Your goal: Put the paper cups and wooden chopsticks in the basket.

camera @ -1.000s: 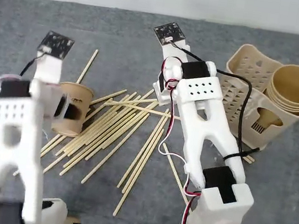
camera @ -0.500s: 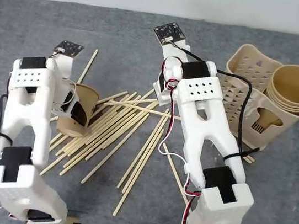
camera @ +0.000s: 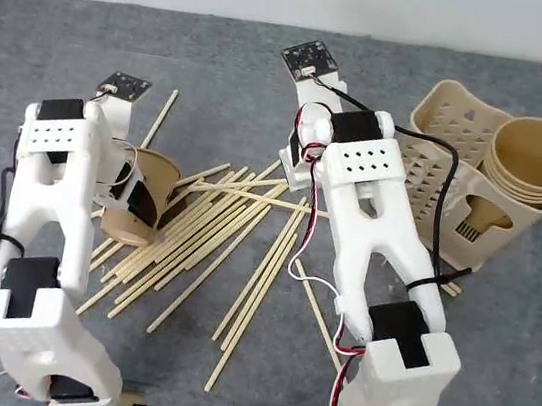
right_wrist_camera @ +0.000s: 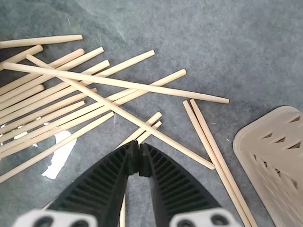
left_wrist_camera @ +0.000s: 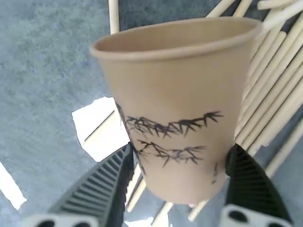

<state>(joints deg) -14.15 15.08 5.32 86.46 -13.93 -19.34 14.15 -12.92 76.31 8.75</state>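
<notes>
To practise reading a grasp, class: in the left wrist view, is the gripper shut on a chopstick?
No, the left gripper is clamped on both sides of a paper cup.

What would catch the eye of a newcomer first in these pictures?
The left tool grips a tilted paper cup with a bamboo print, beside a scattered heap of wooden chopsticks in the middle. On the right, a basket holds stacked cups, and the right tool hangs shut over the chopsticks.

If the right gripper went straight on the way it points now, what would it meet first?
Probably the two chopstick ends lying just ahead of the shut right gripper, then the long chopstick slanting across beyond them. Depth is unclear, so it might touch the grey mat first.
</notes>
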